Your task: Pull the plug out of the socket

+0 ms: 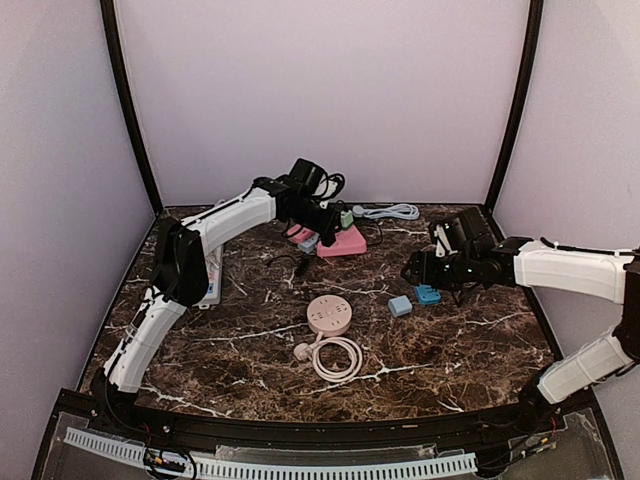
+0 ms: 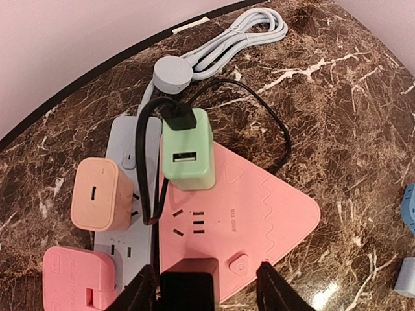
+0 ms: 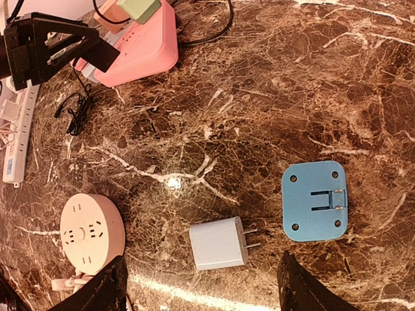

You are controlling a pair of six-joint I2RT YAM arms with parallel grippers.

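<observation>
Table [image 1: 450,340] dark brown marble, white veins. Triangle socket [image 2: 259,214] pink; green plug [image 2: 188,155] at its 11 o'clock, black plug [image 2: 187,291] at its 7. Strip [image 2: 123,133] at its 9 o'clock grey-blue, with peach plug [image 2: 100,194] and pink plug [image 2: 74,275] on it. Coiled cable [image 2: 240,39] light grey, thin cable [image 2: 279,129] black. Flat adapter [image 3: 315,201] blue, charger [image 3: 218,243] pale blue-white, round socket [image 3: 92,233] cream-pink, long strip [image 3: 16,139] white. Walls [image 1: 320,90] pale lilac. Left arm [image 1: 235,215], right arm [image 1: 575,270] white, black joints.
</observation>
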